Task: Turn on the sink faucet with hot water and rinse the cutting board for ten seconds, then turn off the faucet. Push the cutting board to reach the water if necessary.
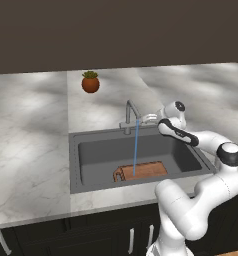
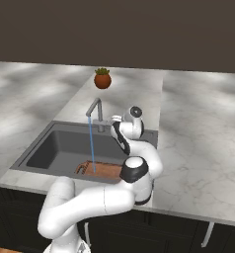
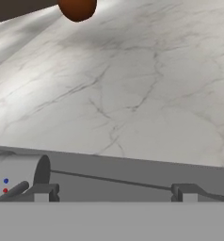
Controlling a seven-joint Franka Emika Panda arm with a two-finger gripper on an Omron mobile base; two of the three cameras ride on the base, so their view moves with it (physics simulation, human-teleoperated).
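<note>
Fingertips of the gripper (image 3: 115,192), bottom of the hand view, stand wide apart and hold nothing, with the faucet (image 1: 130,116) base and its small lever at lower left of that view. Water (image 1: 135,150), centre of the left base view, falls in a thin blue stream onto the cutting board (image 1: 141,172), which lies flat on the near floor of the sink (image 1: 91,155). Step in hand, judged: rinsing; next move calls for closing on the lever beside the gripper and shutting the flow off.

a kitchen; marble counter (image 1: 31,130) with inset sink (image 1: 91,155), faucet (image 1: 131,115); dark cabinets (image 1: 66,235) below
</note>
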